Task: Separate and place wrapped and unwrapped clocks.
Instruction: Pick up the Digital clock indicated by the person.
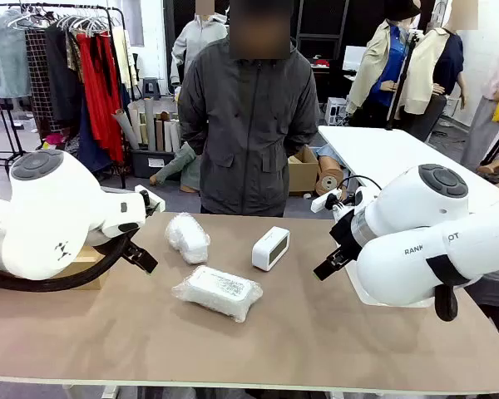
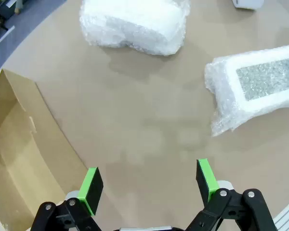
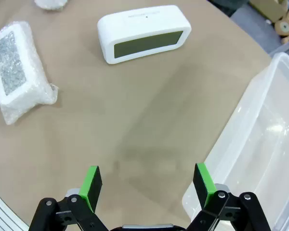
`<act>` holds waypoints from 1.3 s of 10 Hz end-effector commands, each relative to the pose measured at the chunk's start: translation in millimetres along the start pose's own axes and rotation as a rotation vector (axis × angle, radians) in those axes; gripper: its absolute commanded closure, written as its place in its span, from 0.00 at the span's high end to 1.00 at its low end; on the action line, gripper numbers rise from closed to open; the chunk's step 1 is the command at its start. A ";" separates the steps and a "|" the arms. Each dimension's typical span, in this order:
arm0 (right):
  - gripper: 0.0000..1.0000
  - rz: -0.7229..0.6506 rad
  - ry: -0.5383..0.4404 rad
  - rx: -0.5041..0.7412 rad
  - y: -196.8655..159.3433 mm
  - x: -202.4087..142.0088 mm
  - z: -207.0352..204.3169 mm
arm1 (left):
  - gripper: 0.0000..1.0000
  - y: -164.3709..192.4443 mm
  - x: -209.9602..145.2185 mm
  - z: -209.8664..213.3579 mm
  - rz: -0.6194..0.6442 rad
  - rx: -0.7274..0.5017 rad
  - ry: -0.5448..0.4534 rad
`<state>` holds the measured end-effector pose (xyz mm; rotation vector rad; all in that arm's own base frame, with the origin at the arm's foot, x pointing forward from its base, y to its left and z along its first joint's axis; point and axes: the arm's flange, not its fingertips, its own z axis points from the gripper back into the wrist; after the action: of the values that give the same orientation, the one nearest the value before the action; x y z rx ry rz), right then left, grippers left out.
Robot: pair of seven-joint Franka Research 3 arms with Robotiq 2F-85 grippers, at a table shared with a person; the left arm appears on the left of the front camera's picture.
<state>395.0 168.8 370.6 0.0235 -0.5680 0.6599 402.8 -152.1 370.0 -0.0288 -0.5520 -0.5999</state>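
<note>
left gripper [image 2: 149, 185], right gripper [image 3: 147, 185]: jaws spread, empty | flat wrapped clock [image 2: 260, 84], round wrapped clock [image 2: 135, 24]: likely light, slippery; pinch across width | bare clock [image 3: 143, 33]: rigid; grip front-to-back

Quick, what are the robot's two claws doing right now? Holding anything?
The left gripper: open, holding nothing.
The right gripper: open, holding nothing.

An open brown cardboard box [image 2: 19, 154] rests on the tan table [image 1: 274, 349]. A clear plastic bin [image 3: 265, 134] sits at the table's right side. A person in a dark grey jacket [image 1: 248, 125] stands behind the table.
</note>
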 end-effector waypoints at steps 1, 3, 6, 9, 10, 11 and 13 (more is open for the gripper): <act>1.00 0.000 0.000 0.000 0.0 0.0 0.0 | 1.00 0.0 0.0 0.1 0.000 0.000 0.000; 1.00 0.000 0.000 0.000 0.0 0.0 0.0 | 1.00 0.0 0.0 0.1 0.000 0.000 0.000; 1.00 0.000 0.000 0.000 0.0 0.0 0.0 | 1.00 0.0 0.0 0.1 0.000 0.000 0.000; 1.00 0.000 0.000 0.000 0.0 0.0 0.0 | 1.00 0.0 0.0 0.1 0.000 0.000 0.000; 1.00 0.000 0.000 0.000 0.0 0.0 0.0 | 1.00 0.0 0.0 0.1 0.000 0.000 0.000; 1.00 0.000 0.000 0.000 0.0 0.0 0.0 | 1.00 0.0 0.0 0.1 0.000 0.000 0.000; 1.00 0.000 0.000 0.000 0.0 0.0 0.0 | 1.00 0.0 0.0 0.1 0.000 0.000 0.000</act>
<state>395.0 169.0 370.6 0.0228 -0.5681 0.6609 402.7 -152.3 370.0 -0.0288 -0.5520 -0.6006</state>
